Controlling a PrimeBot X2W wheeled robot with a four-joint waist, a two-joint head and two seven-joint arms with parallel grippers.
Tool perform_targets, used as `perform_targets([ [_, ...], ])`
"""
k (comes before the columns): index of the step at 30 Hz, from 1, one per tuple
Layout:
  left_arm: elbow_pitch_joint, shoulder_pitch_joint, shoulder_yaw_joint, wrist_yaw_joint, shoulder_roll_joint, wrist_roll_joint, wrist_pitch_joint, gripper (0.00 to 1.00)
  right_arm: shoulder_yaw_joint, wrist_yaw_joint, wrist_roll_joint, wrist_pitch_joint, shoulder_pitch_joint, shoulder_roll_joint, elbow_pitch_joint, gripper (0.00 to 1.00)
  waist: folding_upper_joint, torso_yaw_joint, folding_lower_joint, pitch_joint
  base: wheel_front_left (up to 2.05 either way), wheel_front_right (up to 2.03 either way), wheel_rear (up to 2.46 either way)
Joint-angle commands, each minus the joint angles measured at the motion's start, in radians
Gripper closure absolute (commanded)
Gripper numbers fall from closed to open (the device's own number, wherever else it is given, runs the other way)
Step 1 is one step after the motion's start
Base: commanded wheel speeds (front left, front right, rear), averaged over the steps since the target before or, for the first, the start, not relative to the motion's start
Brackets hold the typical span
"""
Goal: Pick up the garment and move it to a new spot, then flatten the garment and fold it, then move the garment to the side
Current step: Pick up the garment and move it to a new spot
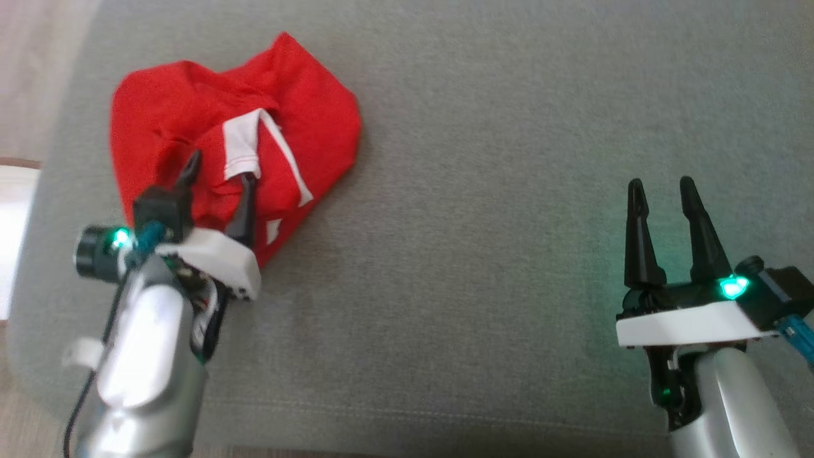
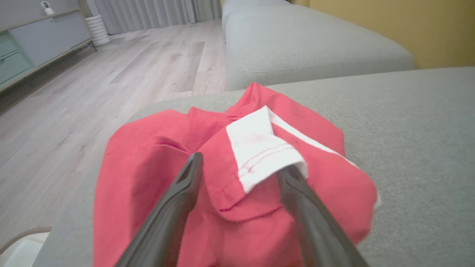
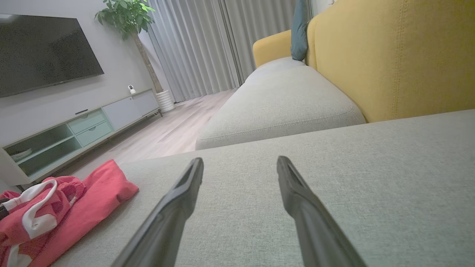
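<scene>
The garment [image 1: 191, 114] is a red shirt with white trim, lying crumpled at the far left of the grey cushion [image 1: 483, 191]. My left gripper [image 1: 219, 170] is open over its near part, fingers spread to either side of a fold with a white sleeve edge [image 2: 259, 148]. In the left wrist view the garment [image 2: 148, 155] bulges up between the two fingers and the white edge drapes over the right finger [image 2: 297, 185]. My right gripper [image 1: 661, 186] stands open above bare cushion at the lower right, well apart from the garment [image 3: 92, 193].
The cushion's left edge [image 1: 44, 191] drops to a wooden floor [image 2: 74, 92] just beyond the garment. A second grey seat [image 3: 282, 100] and a yellow backrest [image 3: 393, 55] lie ahead. A TV cabinet [image 3: 74, 129] stands across the room.
</scene>
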Motion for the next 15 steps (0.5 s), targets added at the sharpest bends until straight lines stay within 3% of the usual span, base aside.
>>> perform_targets([
  [1,-0.006,-0.045,0.029,-0.001,0.043,0.01,0.009,0.0,0.026,0.004,-0.001,-0.011,-0.035,-0.006,-0.041,0.0,0.0,-0.03,-0.0002,0.032,0.0,0.0,0.0],
  [11,0.152,-0.151,0.01,0.009,0.094,0.047,0.043,0.0,0.026,0.004,0.005,-0.011,-0.054,-0.006,-0.047,0.0,0.0,-0.075,-0.0002,0.079,0.0,0.0,0.0],
  [13,0.18,-0.163,0.011,0.007,0.094,0.041,0.044,1.0,0.026,0.004,0.005,-0.011,-0.054,-0.006,-0.047,0.0,0.0,-0.08,-0.0002,0.08,0.0,0.0,0.0],
  [15,0.201,-0.171,0.013,0.009,0.094,0.035,0.035,1.0,0.024,0.004,0.006,-0.011,-0.054,-0.006,-0.046,0.0,0.0,-0.083,-0.0002,0.078,0.0,0.0,0.0],
])
